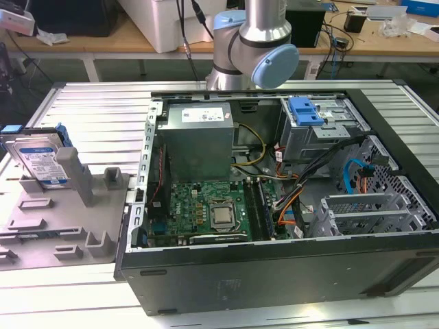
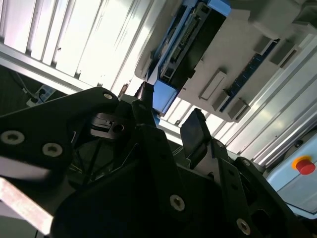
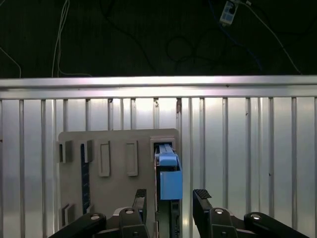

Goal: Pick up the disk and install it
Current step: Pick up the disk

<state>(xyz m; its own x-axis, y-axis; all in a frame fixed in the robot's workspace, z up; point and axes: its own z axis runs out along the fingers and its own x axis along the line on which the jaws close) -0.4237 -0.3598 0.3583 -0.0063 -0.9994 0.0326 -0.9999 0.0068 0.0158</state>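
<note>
First wrist view: our gripper [image 3: 172, 197] hangs spread and empty, framing the disk [image 3: 170, 181] — on edge in its grey holder [image 3: 116, 193], nine o'clock of the computer case [image 1: 274, 274] in the exterior view. Approaching off-centre, we might clip a rail and jam it.

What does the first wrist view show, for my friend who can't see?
An open end effector faces a blue-edged disk without touching it. The disk stands on edge in a slot of a grey holder, which lies on a ribbed metal table.
</note>
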